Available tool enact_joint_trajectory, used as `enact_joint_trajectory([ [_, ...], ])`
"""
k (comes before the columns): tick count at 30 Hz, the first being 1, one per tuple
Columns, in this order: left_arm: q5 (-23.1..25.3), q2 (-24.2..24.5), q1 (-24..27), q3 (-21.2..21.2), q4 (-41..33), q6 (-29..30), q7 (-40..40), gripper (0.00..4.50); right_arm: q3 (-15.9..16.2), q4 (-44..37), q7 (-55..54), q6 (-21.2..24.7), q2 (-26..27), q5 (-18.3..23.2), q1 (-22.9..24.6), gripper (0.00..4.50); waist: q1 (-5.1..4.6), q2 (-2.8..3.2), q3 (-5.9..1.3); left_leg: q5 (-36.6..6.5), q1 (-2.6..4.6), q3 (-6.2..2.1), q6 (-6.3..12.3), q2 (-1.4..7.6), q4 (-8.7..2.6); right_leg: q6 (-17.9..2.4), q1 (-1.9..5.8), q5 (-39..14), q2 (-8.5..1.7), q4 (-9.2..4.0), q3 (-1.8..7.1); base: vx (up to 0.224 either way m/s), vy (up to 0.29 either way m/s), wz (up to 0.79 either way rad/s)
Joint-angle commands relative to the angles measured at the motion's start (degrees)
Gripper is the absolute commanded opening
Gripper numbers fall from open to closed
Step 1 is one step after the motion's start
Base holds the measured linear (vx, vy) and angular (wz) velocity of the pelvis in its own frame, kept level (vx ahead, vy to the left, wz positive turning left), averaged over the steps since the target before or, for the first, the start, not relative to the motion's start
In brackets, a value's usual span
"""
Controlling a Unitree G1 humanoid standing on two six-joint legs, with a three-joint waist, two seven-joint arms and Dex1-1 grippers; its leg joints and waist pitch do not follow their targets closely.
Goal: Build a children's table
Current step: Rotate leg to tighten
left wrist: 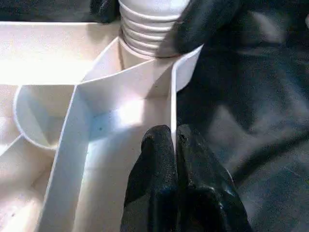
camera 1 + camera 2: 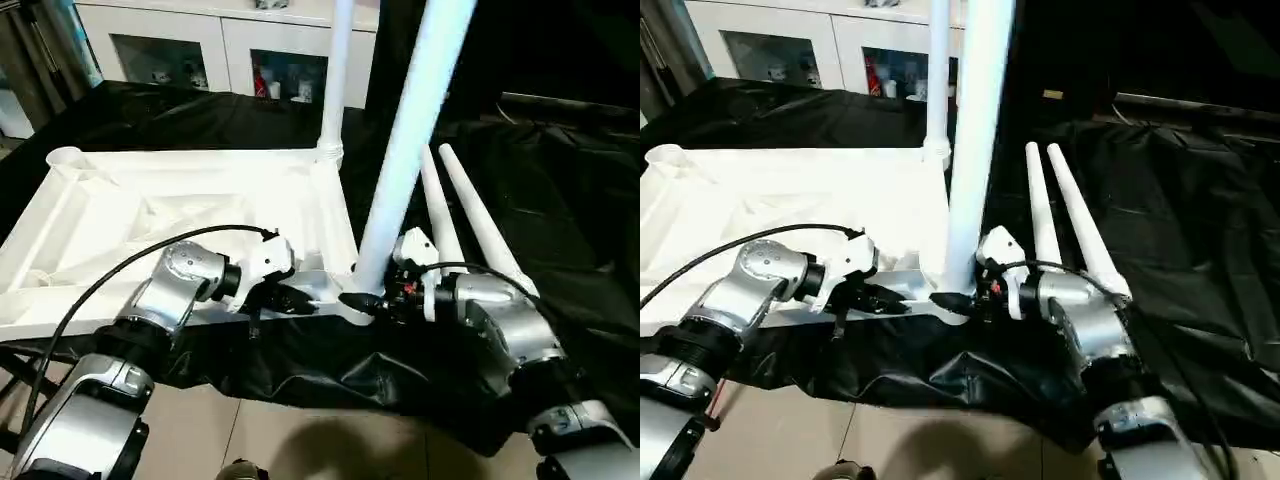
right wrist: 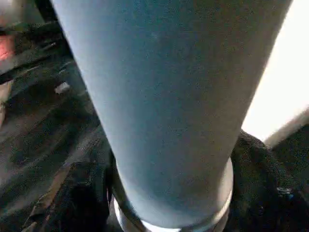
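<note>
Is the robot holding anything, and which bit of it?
The right gripper grips a table leg at its threaded bottom end, by the corner socket. The left gripper pinches the tabletop's thin edge wall.

Black-draped surface [image 2: 560, 170]: tabletop [image 2: 150, 215], two loose legs [image 2: 470, 215].

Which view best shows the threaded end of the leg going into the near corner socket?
The left wrist view: the leg shows its threads at the socket. The head views show that leg rising from the corner; the right wrist view shows its smooth shaft.
</note>
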Motion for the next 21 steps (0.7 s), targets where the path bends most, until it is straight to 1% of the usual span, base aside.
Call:
enact_joint_trajectory([
  [1, 0.35, -3.32, -2.96, 1.95, 1.66, 1.17, 8.7, 0.0, -0.57, 4.34, -8.87, -1.18, 2.93, -1.56, -1.13, 2.75, -0.58, 0.04, -3.56, -19.98, 2.23, -1.49, -1.6, 2.43, -4.0, -11.01, 1.36, -22.93, -5.01, -5.37, 2.42, 0.0, 0.0, 0.0],
  [2, 0.35, -3.32, -2.96, 1.95, 1.66, 1.17, 8.7, 0.0, -0.57, 4.34, -8.87, -1.18, 2.93, -1.56, -1.13, 2.74, -0.63, -0.07, -3.64, -19.99, 2.15, -1.55, -1.89, 2.36, -3.97, -10.63, 1.51, -23.81, -5.03, -5.38, 2.38, 0.0, 0.0, 0.0],
  [3, 1.26, -5.14, -4.47, 2.33, 3.63, 1.97, 13.56, 0.0, -1.26, 7.26, -14.95, -0.94, 4.99, -2.6, -2.18, 2.74, -0.63, -0.08, -3.55, -20.07, 2.06, -1.71, -1.83, 2.43, -4.14, -9.95, 1.63, -24.78, -5.06, -5.58, 2.37, 0.0, 0.0, 0.0],
  [4, 1.7, -6.21, -5.35, 2.6, 4.77, 2.48, 16.46, 0.0, -1.37, 8.53, -17.74, -1.1, 6.08, -3.18, -2.62, 2.74, -0.89, 0.03, -3.4, -20.84, 2.19, -1.59, -2.07, 2.39, -4.17, -9.56, 1.21, -25.33, -4.82, -5.68, 2.45, 0.0, 0.0, 0.0],
  [5, 1.91, -7.07, -5.96, 2.84, 5.51, 2.85, 18.48, 0.0, -1.7, 9.66, -20.23, -0.7, 7.07, -3.36, -3.08, 2.74, -1.0, -0.08, -3.51, -21.19, 2.31, -1.71, -2.28, 2.24, -4.07, -9.3, 1.3, -26.2, -4.92, -5.78, 2.4, 0.0, 0.0, 0.0],
  [6, 2.03, -8.01, -6.61, 3.19, 6.18, 3.62, 20.64, 0.0, -2.08, 10.78, -22.86, -0.13, 8.2, -3.5, -3.61, 2.74, -1.01, -0.13, -3.57, -20.98, 2.26, -1.73, -2.16, 2.21, -4.1, -9.21, 1.37, -26.17, -4.94, -5.82, 2.39, 0.0, 0.0, 0.0],
  [7, 2.03, -8.01, -6.61, 3.19, 6.18, 3.62, 20.64, 0.0, -2.08, 10.78, -22.86, -0.13, 8.2, -3.5, -3.61, 2.74, -1.13, -0.05, -3.42, -20.96, 2.18, -1.73, -1.93, 2.27, -4.17, -9.05, 1.33, -26.12, -4.88, -5.97, 2.41, 0.0, 0.0, 0.0],
  [8, 2.11, -9.96, -7.8, 3.73, 7.27, 4.61, 24.24, 0.0, -2.75, 13.14, -27.78, 0.01, 10.76, -3.74, -4.96, 2.74, -1.14, -0.05, -3.56, -20.87, 2.23, -1.68, -1.85, 2.3, -4.09, -9.1, 1.25, -25.39, -4.92, -5.89, 2.49, 0.0, 0.0, 0.0],
  [10, 2.18, -11.09, -8.46, 3.96, 7.93, 4.87, 26.16, 0.0, -3.21, 14.67, -30.73, -0.05, 12.3, -3.96, -5.87, 2.74, -1.36, -0.02, -3.58, -20.83, 2.16, -1.76, -1.97, 2.16, -4.16, -9.33, 1.34, -25.07, -4.79, -5.82, 2.35, 0.0, 0.0, 0.0],
  [11, 2.56, -11.82, -8.62, 3.74, 8.08, 4.49, 26.69, 0.0, -3.9, 16.06, -32.14, -1.08, 13.44, -3.84, -6.68, 2.74, -1.46, -0.06, -3.57, -20.85, 1.97, -1.77, -1.73, 2.22, -4.18, -9.46, 1.43, -24.04, -4.89, -5.81, 2.41, 0.0, 0.0, 0.0],
  [12, 2.61, -12.35, -8.48, 3.56, 7.77, 4.15, 26.51, 0.0, -4.01, 16.58, -32.38, -1.98, 13.9, -3.94, -7.06, 2.74, -1.5, -0.02, -3.6, -20.75, 1.96, -1.76, -1.64, 2.22, -4.17, -9.45, 1.45, -23.75, -4.89, -5.83, 2.42, 0.0, 0.0, 0.0],
  [13, 2.54, -12.64, -8.35, 3.47, 7.52, 3.96, 26.28, 0.0, -3.94, 16.77, -32.32, -2.49, 14.03, -4.06, -7.21, 3.09, -1.53, -0.05, -3.63, -20.67, 1.99, -1.69, -1.25, 2.2, -4.15, -9.49, 1.44, -23.03, -4.83, -5.83, 2.41, 0.0, 0.0, 0.0],
  [15, 2.47, -12.77, -8.02, 3.14, 7.12, 3.59, 25.41, 0.0, -4.21, 16.91, -31.37, -2.84, 14.04, -3.64, -7.37, 3.44, -1.51, -0.06, -3.68, -19.97, 1.79, -1.65, -0.68, 2.2, -4.16, -9.77, 1.67, -21.61, -4.84, -5.66, 2.43, 0.0, 0.0, 0.0],
  [17, 2.42, -12.53, -7.53, 2.7, 6.6, 2.91, 24.04, 0.0, -4.56, 16.79, -30.18, -2.79, 13.74, -3.09, -7.44, 3.5, -1.59, -0.03, -3.67, -19.7, 1.69, -1.61, -0.31, 2.2, -4.24, -10.14, 1.75, -20.53, -4.73, -5.52, 2.42, 0.0, 0.0, 0.0],
  [19, 2.29, -12.11, -7.0, 2.28, 6.22, 2.2, 22.42, 0.0, -4.78, 16.93, -28.95, -3.03, 13.18, -2.87, -7.61, 3.79, -1.59, -0.07, -3.67, -19.64, 1.67, -1.61, -0.16, 2.2, -4.22, -10.2, 1.83, -20.49, -4.8, -5.53, 2.43, 0.0, 0.0, 0.0],
  [20, 2.13, -11.63, -6.57, 2.01, 5.98, 1.37, 20.87, 0.0, -4.52, 17.06, -28.14, -3.59, 12.5, -3.27, -7.73, 3.87, -1.57, -0.22, -3.68, -19.57, 1.61, -1.65, -0.06, 2.22, -4.21, -10.18, 1.9, -20.85, -4.88, -5.52, 2.41, 0.0, 0.0, 0.0],
  [21, 2.15, -11.39, -6.4, 1.93, 5.91, 1.27, 20.33, 0.0, -4.33, 17.22, -27.63, -4.0, 12.15, -3.52, -7.83, 3.94, -1.62, -0.13, -3.68, -19.49, 1.6, -1.61, -0.05, 2.23, -4.2, -10.2, 1.87, -20.83, -4.88, -5.5, 2.44, 0.0, 0.0, 0.0],
])
